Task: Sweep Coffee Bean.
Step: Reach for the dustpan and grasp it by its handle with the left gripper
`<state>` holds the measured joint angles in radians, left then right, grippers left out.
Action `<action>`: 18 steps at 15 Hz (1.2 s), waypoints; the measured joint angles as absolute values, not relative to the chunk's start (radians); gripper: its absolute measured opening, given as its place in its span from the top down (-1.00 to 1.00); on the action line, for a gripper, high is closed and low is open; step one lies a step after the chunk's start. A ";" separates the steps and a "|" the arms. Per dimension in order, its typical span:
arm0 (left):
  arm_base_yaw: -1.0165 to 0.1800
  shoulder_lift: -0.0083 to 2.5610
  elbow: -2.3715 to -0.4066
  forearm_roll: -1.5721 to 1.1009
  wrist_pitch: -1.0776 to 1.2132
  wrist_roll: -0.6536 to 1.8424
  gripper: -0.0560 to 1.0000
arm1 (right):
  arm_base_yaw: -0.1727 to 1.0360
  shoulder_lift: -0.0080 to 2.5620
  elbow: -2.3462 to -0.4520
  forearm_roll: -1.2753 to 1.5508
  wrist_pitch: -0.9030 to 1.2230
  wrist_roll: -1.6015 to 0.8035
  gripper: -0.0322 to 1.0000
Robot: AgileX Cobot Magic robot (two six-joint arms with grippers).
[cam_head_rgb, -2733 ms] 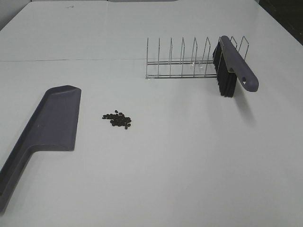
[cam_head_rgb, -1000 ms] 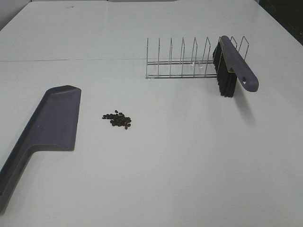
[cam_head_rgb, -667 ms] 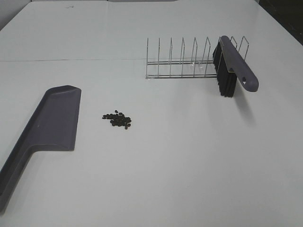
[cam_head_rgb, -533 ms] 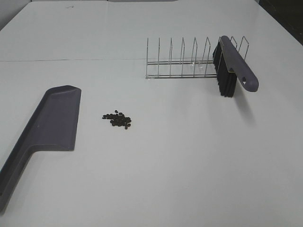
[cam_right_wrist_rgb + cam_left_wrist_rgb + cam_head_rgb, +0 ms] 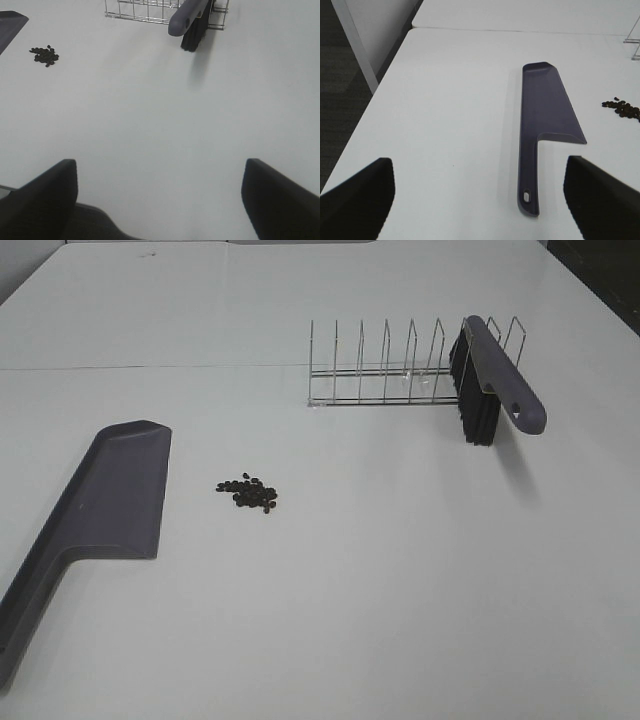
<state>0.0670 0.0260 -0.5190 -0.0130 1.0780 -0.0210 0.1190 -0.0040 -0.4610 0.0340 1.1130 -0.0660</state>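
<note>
A small heap of dark coffee beans (image 5: 248, 493) lies on the white table, also in the left wrist view (image 5: 622, 109) and right wrist view (image 5: 44, 55). A grey-purple dustpan (image 5: 108, 502) lies flat left of the beans, handle toward the front edge (image 5: 543, 115). A brush with black bristles and a purple handle (image 5: 490, 380) leans in the right end of a wire rack (image 5: 191, 17). My left gripper (image 5: 480, 200) stands open above the table short of the dustpan handle. My right gripper (image 5: 159, 200) is open over bare table, far from the brush. Neither gripper shows in the exterior view.
A wire rack (image 5: 390, 365) with several upright dividers stands at the back right of the table (image 5: 380, 570). The left wrist view shows the table's left edge (image 5: 380, 85), with dark floor and a white post beyond it.
</note>
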 joint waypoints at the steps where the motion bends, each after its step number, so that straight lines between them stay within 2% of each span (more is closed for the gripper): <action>1: 0.067 0.062 -0.519 -0.013 1.078 -0.023 -0.65 | 0.119 -0.004 -0.461 0.034 1.113 -0.066 -0.51; 8: 0.067 0.460 -0.519 -0.013 1.076 -0.021 -0.65 | 0.119 -0.004 -0.461 0.034 1.113 -0.066 -0.51; 13: 0.067 0.651 -0.519 -0.013 1.074 -0.021 -0.65 | 0.119 -0.004 -0.461 0.034 1.113 -0.066 -0.51; 18: 0.067 0.899 -0.612 -0.083 0.984 -0.019 -0.65 | 0.119 -0.004 -0.461 0.034 1.113 -0.066 -0.51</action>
<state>0.0670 0.8990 -0.6120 -0.0830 0.9840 -0.0190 0.1190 -0.0040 -0.4610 0.0340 1.1130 -0.0660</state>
